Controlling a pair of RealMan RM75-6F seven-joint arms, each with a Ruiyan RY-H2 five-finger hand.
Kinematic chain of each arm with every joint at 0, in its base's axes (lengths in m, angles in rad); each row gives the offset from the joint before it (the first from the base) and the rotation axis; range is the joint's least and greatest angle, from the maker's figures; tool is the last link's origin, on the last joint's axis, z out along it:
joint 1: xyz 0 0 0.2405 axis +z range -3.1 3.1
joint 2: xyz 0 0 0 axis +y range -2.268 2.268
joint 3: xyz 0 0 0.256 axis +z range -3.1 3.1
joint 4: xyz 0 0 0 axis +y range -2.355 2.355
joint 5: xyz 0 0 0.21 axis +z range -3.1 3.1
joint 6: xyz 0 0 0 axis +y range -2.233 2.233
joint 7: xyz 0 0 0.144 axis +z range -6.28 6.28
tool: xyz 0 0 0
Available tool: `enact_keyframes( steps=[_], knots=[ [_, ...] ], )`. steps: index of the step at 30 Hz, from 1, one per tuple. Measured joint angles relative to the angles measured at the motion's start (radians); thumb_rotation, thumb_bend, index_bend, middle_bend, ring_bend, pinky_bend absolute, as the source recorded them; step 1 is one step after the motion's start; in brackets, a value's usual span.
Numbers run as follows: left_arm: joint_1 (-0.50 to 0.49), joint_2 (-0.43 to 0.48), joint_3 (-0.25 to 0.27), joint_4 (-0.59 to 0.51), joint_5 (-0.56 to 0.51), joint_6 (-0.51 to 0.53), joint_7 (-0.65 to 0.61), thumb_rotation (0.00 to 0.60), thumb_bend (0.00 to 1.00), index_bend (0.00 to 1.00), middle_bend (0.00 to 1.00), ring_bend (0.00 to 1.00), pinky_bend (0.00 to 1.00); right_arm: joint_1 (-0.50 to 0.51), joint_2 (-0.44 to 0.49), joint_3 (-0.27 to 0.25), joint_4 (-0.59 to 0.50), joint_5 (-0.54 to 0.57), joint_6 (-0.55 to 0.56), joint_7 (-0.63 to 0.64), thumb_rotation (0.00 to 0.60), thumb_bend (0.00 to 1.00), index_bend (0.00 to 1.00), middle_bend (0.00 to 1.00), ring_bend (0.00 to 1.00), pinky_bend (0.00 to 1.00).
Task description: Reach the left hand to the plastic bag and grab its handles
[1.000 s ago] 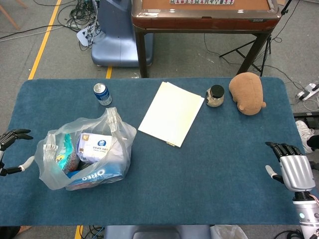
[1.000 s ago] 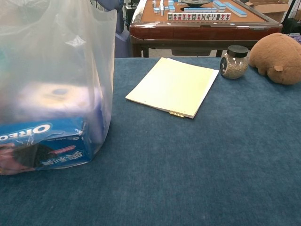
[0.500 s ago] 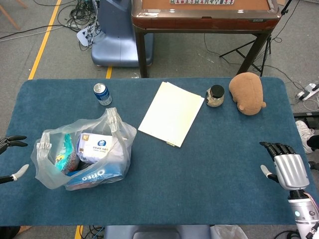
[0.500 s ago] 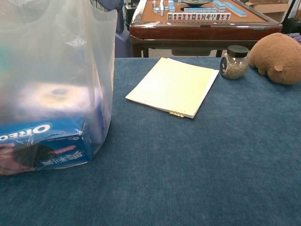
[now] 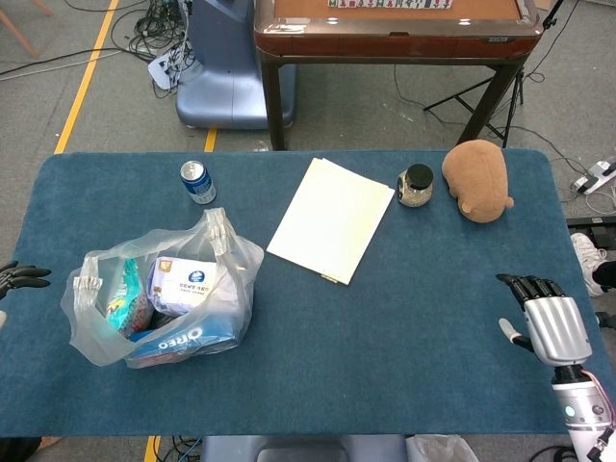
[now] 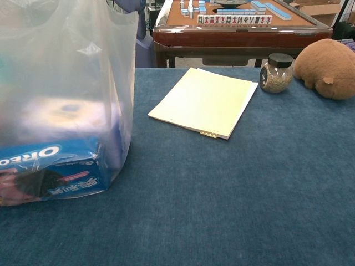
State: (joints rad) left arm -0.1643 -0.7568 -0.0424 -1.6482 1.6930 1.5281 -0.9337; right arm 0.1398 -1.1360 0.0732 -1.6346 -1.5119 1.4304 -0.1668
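Note:
A clear plastic bag [image 5: 164, 298] stands on the left of the blue table, holding an Oreo box [image 5: 178, 342] and other snack packs. One handle [image 5: 219, 231] sticks up at its far right side and the other [image 5: 87, 286] at its left. In the chest view the bag [image 6: 61, 100] fills the left side, very close. Only the dark fingertips of my left hand [image 5: 19, 277] show at the left edge of the head view, apart from the bag and holding nothing. My right hand [image 5: 549, 322] hovers at the right table edge, fingers apart and empty.
A soda can [image 5: 197, 181] stands behind the bag. A yellow paper pad [image 5: 332, 219] lies mid-table, with a small jar [image 5: 416, 186] and a brown plush toy [image 5: 477, 179] to its right. A mahjong table [image 5: 395, 29] stands beyond the far edge.
My left hand has drawn back leftward until only its fingertips show. The bag's left handle has shifted slightly left. My right hand has drifted a little left and down.

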Motion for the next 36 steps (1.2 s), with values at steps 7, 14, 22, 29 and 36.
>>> enact_keyframes(
  steps=[7, 14, 22, 29, 36],
  knots=[
    [-0.003, -0.01, 0.014, -0.021, 0.039, 0.02, 0.024, 0.0, 0.26, 0.29, 0.21, 0.13, 0.02, 0.005, -0.002, -0.002, -0.003, 0.001, -0.006, -0.004, 0.6, 0.23, 0.24, 0.32, 0.26, 0.31],
    [-0.018, -0.018, 0.018, -0.039, 0.065, 0.028, 0.074, 0.0, 0.26, 0.3, 0.21, 0.13, 0.02, 0.003, 0.003, -0.003, -0.008, 0.005, -0.004, -0.005, 0.6, 0.23, 0.24, 0.32, 0.26, 0.31],
    [-0.025, -0.02, 0.028, -0.067, 0.11, 0.06, 0.101, 0.0, 0.26, 0.31, 0.21, 0.13, 0.02, -0.001, 0.008, -0.005, -0.015, 0.007, 0.002, -0.008, 0.6, 0.23, 0.24, 0.32, 0.26, 0.31],
    [-0.042, -0.01, 0.054, -0.088, 0.161, 0.06, 0.1, 0.0, 0.26, 0.31, 0.21, 0.13, 0.02, -0.003, 0.008, -0.007, -0.015, 0.008, 0.003, -0.004, 0.6, 0.23, 0.24, 0.32, 0.26, 0.31],
    [-0.087, -0.015, 0.053, -0.099, 0.173, 0.037, 0.056, 0.0, 0.26, 0.32, 0.21, 0.13, 0.02, -0.007, 0.011, -0.008, -0.012, 0.006, 0.008, 0.006, 0.6, 0.23, 0.24, 0.32, 0.26, 0.31]
  ],
)
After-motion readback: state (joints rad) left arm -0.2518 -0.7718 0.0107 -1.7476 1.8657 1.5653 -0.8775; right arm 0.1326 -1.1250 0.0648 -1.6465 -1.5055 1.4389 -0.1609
